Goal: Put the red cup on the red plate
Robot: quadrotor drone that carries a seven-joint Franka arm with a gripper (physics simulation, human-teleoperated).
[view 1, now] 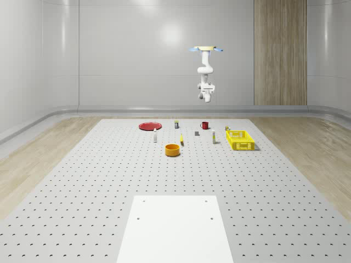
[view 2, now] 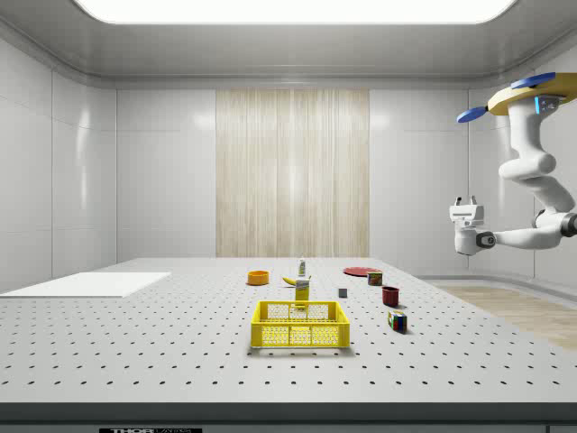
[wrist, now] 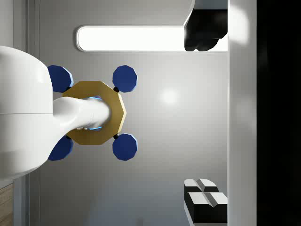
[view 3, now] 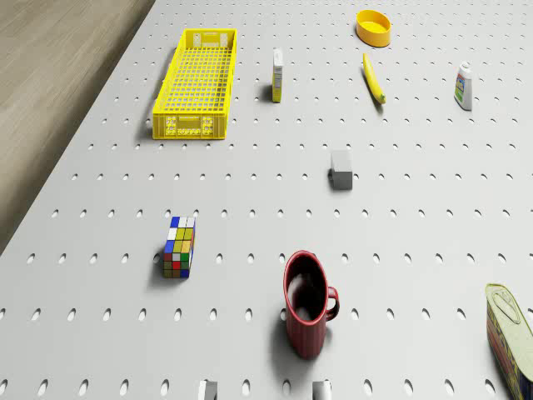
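Up high, the gripper hangs well above the table, pointing upward at the end of the folded white arm; its fingers stand well apart with nothing between them. In the wrist view they look toward the ceiling light and the drone's own gold body with blue rotors. The drone hovers in the air beyond the far edge of the table, well behind the red cup. That cup stands upright on the table, handle out to one side. Over toward the whole-scene view's left, well apart from it, lies the red plate, flat and bare. Near the cup sit a small grey block, a colour cube and a tin can. Farther out are the yellow basket, a banana and an orange bowl.
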